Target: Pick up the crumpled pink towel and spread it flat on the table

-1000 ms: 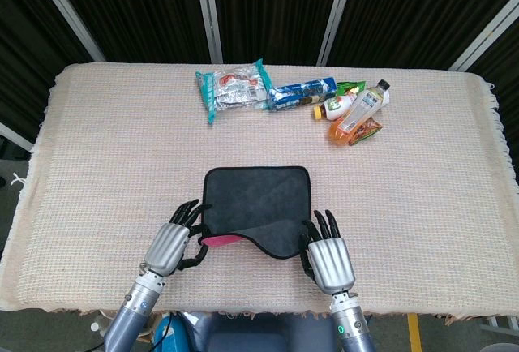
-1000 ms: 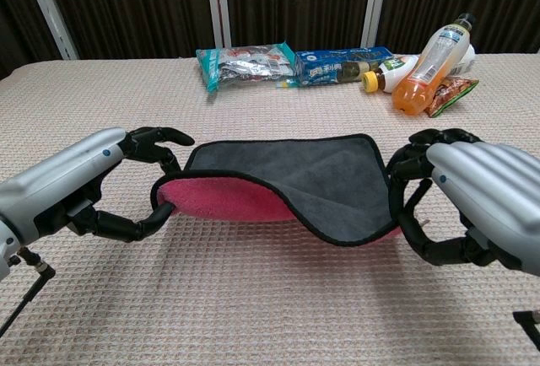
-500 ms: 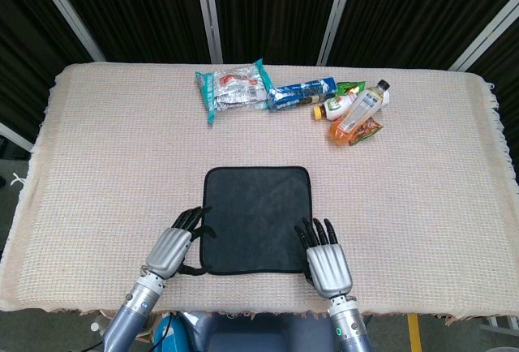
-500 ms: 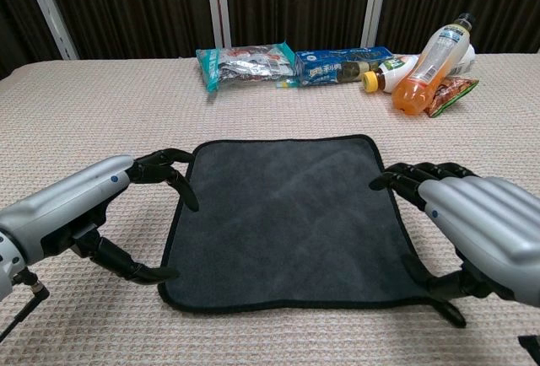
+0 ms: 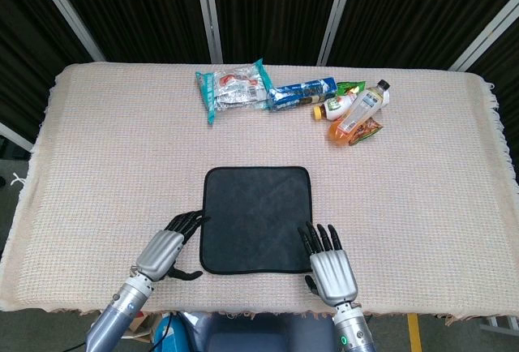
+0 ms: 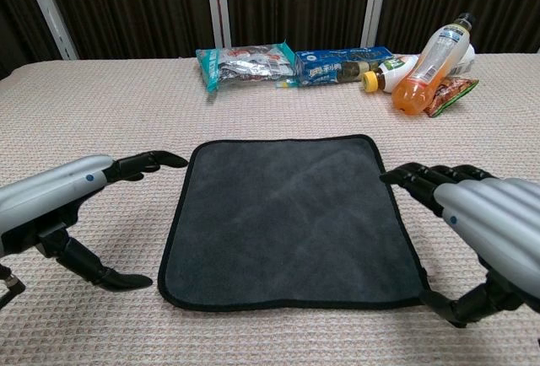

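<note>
Head view, left to right: left hand [image 5: 162, 253] low over the table [image 5: 97, 149], released, fingers spread and holding nothing, fingertips just beside the towel's left edge without gripping it. Towel [image 5: 256, 220] flat on the woven cloth near the front edge, dark grey face up, roughly square, black-bound border — no pink visible from above. Right hand [image 5: 332, 269] at the towel's near right corner, likewise released, fingers extended and apart, fingertips over or just at the hem; contact hard to tell.

Chest view, same order: left hand [image 6: 63, 206] with fingers stretched toward the towel [image 6: 287, 218], thumb lowered close to the cloth, gap between them holding nothing. Towel lying smooth, four corners out, no folds. Right hand [image 6: 481, 235] beside the right edge, fingers fanned, thumb down by the near right corner, grasping nothing.

Along the far edge of the table, well apart from the towel: teal snack packet [image 5: 233, 88], then blue biscuit pack [image 5: 302, 92], then small yellow-capped bottle [image 5: 335, 109] lying on its side, then orange drink bottle [image 5: 359, 113] tilted across a green-and-red packet [image 5: 369, 131]. Dark curtains with pale metal posts behind the table.
</note>
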Available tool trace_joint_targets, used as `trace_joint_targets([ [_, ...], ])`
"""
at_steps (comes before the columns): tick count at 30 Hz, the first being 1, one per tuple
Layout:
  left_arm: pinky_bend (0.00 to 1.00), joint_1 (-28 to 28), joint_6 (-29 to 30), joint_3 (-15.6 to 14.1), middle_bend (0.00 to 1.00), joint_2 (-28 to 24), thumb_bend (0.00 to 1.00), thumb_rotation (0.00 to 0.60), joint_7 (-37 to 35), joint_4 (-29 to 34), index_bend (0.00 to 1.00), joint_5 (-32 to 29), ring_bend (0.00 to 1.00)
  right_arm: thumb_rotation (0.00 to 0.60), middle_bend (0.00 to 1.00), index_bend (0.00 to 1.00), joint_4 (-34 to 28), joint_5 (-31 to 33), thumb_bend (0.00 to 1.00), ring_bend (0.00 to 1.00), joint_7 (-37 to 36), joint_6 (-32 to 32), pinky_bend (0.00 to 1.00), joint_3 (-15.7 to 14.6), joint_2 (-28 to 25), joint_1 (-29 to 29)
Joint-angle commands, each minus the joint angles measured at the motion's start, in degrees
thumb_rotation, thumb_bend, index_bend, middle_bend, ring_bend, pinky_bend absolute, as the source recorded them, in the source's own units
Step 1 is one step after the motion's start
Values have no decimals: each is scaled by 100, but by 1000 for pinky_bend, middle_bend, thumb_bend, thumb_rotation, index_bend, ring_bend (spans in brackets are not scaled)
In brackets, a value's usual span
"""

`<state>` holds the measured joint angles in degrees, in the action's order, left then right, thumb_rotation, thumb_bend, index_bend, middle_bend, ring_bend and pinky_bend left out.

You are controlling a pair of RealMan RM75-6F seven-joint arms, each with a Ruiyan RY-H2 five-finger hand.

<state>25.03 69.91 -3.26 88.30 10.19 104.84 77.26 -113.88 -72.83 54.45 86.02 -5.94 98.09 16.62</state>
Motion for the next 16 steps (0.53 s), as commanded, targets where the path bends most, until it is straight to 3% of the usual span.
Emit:
trace_joint_targets([
  [1,0,-203,412,-27,0,-207,101,600,-62,-67,76,292,0,600,0,0,-235,-311,264,0,-408,184,0,-50,-273,-130],
  [7,0,-626,1245,-158,0,-596,89,600,-166,-579,75,826,0,600,0,0,-303,-782,264,0,-1242,635,0,-128,-842,-436],
  [12,0,-1172,1909,-355,0,-837,88,600,-721,-994,72,924,0,600,0,0,-108,-1200,264,0,-2168,1039,0,-383,-1214,-807],
  [16,0,-1701,2673,-465,0,-933,76,600,-914,-1672,48,1102,0,600,0,0,180,-1716,265,0,-2679,1553,0,-646,-1538,-1178],
])
